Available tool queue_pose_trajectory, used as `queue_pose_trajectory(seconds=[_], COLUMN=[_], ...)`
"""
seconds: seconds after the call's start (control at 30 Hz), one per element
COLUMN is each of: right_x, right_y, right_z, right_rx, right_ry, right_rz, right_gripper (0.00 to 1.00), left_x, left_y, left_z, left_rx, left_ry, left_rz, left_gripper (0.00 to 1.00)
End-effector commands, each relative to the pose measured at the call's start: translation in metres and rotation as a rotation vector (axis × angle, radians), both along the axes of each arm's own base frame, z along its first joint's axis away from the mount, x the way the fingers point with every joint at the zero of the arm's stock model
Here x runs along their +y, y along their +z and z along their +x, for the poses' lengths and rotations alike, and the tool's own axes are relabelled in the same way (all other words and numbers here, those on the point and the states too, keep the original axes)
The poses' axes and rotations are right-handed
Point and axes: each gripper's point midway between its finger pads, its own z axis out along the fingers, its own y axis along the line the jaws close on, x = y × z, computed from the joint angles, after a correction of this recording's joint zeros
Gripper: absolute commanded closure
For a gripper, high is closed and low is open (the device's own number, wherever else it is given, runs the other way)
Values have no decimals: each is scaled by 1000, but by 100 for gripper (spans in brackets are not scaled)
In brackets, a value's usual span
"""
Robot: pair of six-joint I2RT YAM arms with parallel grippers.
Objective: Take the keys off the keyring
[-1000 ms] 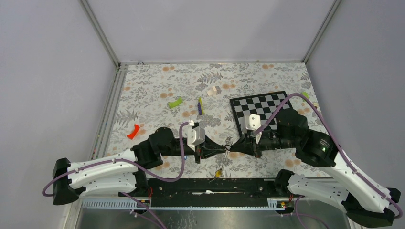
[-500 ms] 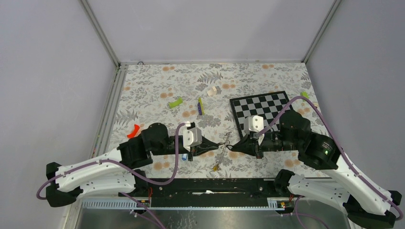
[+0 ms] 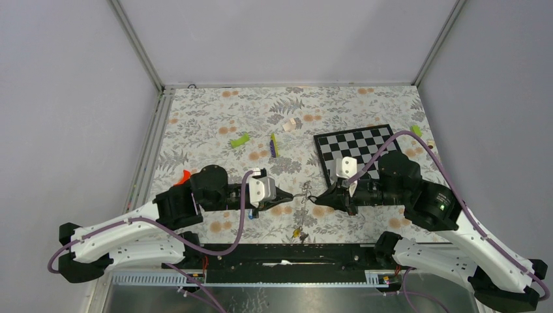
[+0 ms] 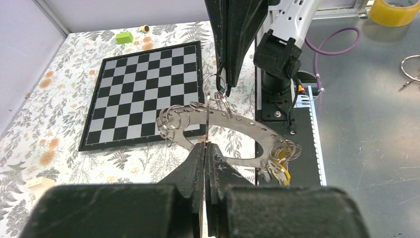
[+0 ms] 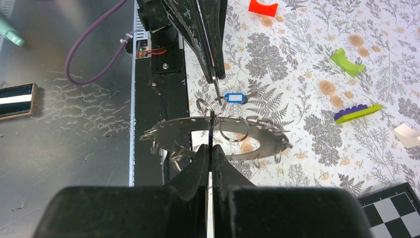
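**Left gripper** (image 4: 205,148) and **right gripper** (image 5: 210,148), tip to tip. Each has its fingers closed on thin metal at the upper rim of the keyring (image 4: 247,130). Whether a pinch takes the flat hoop itself or one of its small split loops (image 4: 173,119) cannot be told.

The hoop hangs between the two sets of fingertips, apparently off the table, and its lower arc droops below them. Yellow-headed keys (image 4: 280,169) dangle at that low end, well apart from both pinches. A blue-headed key (image 5: 235,97) shows just beside the left fingertips; whether it sits on a loop is unclear.

Judged handling:
- **Hoop:** stiff, light and smooth, apt to swing or slip in a narrow pinch.
- **Loops:** springy, needing to be pried.
- **Keys:** small and rigid.

Best hold: one gripper flat across the hoop's band, the other on a key's plastic head.
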Motion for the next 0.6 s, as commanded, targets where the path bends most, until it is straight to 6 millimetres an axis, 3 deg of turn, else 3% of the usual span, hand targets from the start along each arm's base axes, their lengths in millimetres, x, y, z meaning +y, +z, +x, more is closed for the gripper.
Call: queue_pose_trajectory(seconds=[0.0, 0.57], right_x=[-5, -8], right_y=[1, -14], right_z=[1, 9], right_rx=[-16, -11], right_ry=[-16, -57], right_rz=[-9, -71], right_gripper=[100, 100], left_x=[11, 14], left_y=[31, 50], left_z=[13, 14], left_rx=[-72, -131], left_ry=[74, 71], left_rz=[-57, -69], left_gripper=[100, 100])
